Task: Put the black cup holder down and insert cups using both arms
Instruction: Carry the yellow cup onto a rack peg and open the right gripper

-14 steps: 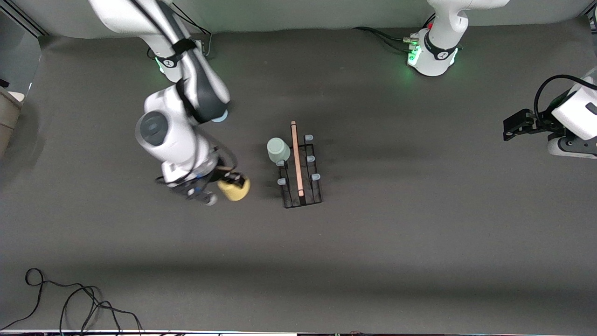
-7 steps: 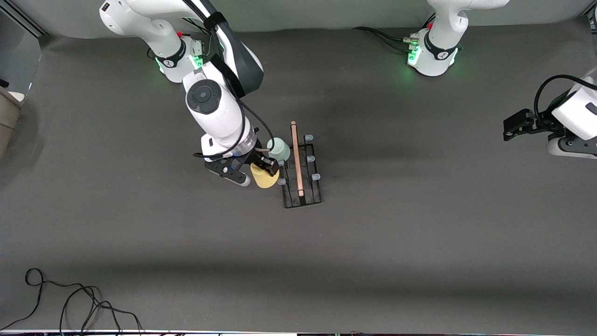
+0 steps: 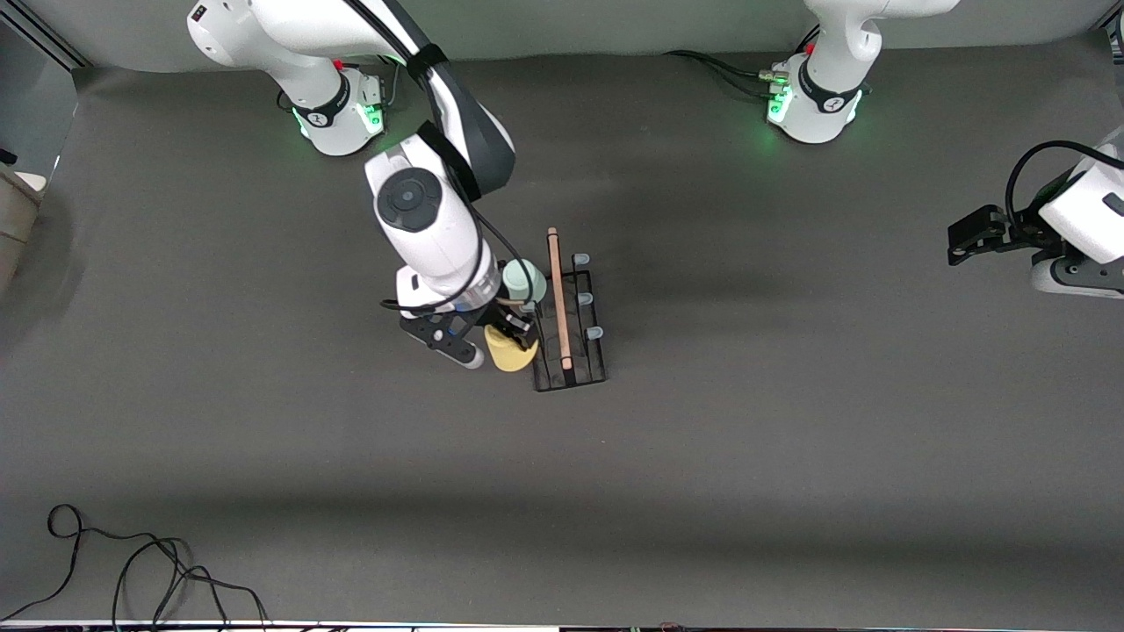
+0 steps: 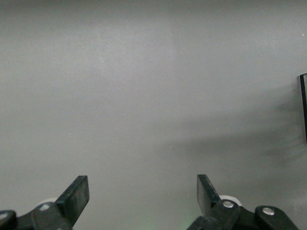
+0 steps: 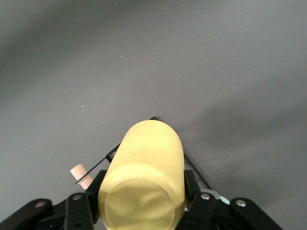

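The black cup holder (image 3: 571, 351) lies mid-table, its light-wood rod handle (image 3: 558, 298) along its middle and pale-blue-capped pegs (image 3: 594, 333) sticking out. A pale grey-green cup (image 3: 525, 281) sits on a peg on the side toward the right arm's end. My right gripper (image 3: 509, 338) is shut on the yellow cup (image 3: 511, 354), holding it tilted at the holder's edge nearest the front camera. In the right wrist view the yellow cup (image 5: 144, 182) fills the space between the fingers, with the rod's end (image 5: 80, 175) beside it. My left gripper (image 3: 966, 239) is open, waiting at the left arm's end. The pale blue cup is out of view.
A black cable (image 3: 132, 570) lies coiled near the front edge at the right arm's end. The left wrist view shows bare grey table and a dark edge (image 4: 303, 108).
My right arm has carried the yellow cup from the open table toward the holder. The left arm has not moved.
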{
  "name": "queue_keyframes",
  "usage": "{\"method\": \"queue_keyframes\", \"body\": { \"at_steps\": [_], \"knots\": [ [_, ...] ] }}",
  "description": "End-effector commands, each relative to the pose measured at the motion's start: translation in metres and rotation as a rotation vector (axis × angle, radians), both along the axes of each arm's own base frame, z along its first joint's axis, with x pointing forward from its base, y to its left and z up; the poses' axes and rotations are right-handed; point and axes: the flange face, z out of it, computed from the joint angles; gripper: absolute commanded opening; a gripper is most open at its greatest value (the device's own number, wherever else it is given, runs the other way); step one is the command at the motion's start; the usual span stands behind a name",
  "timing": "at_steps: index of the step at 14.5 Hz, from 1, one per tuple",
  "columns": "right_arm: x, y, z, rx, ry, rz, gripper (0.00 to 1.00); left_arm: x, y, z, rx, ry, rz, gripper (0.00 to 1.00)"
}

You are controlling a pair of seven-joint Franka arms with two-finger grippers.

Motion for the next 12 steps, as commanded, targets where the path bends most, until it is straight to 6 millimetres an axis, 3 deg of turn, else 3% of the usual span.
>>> {"method": "queue_keyframes", "body": {
  "at_steps": [1, 5, 6, 7, 8, 12],
  "knots": [
    [0.005, 0.015, -0.006, -0.013, -0.016, -0.015, 0.12, -0.001, -0.003, 0.003, 0.018, -0.014, -0.009, 1.00],
    [-0.005, 0.029, -0.037, -0.048, 0.010, -0.005, 0.15, -0.001, -0.003, 0.003, 0.017, -0.014, -0.009, 1.00],
    [-0.004, 0.030, -0.044, -0.051, 0.008, -0.006, 0.37, -0.001, -0.003, 0.003, 0.017, -0.014, -0.009, 1.00],
    [-0.003, 0.030, -0.045, -0.050, 0.005, -0.007, 0.72, 0.000, -0.003, 0.002, 0.017, -0.012, -0.009, 1.00],
    [-0.004, 0.029, -0.047, -0.053, 0.008, -0.007, 0.94, -0.001, -0.003, 0.003, 0.017, -0.014, -0.009, 1.00],
    [0.000, 0.023, -0.037, -0.054, 0.005, 0.003, 0.96, 0.000, -0.003, 0.002, 0.017, -0.012, -0.009, 1.00]
  ]
}}
